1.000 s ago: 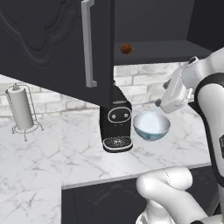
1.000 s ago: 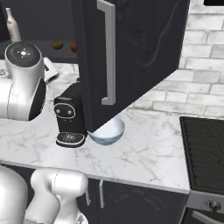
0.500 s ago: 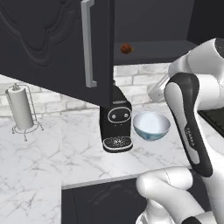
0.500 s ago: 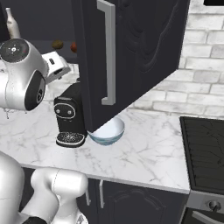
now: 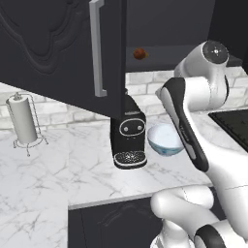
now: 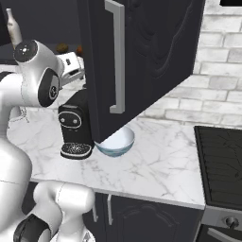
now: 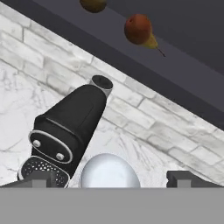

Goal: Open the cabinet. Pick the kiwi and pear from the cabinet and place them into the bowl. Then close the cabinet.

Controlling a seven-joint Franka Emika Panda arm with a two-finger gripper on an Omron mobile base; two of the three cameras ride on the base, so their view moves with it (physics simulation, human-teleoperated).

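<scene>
Black cabinet [image 5: 58,48] is open; my gripper [image 7: 107,177] is wide and empty, so I lift it toward the pear [image 7: 139,29] above.

bowl [image 6: 115,142] half hidden behind the open cabinet [image 6: 142,61] door in right base view, kiwi [image 7: 93,5] cut off by hand view's top edge, pear [image 7: 141,30] body reads reddish-brown, too small to tell in left base view.
</scene>
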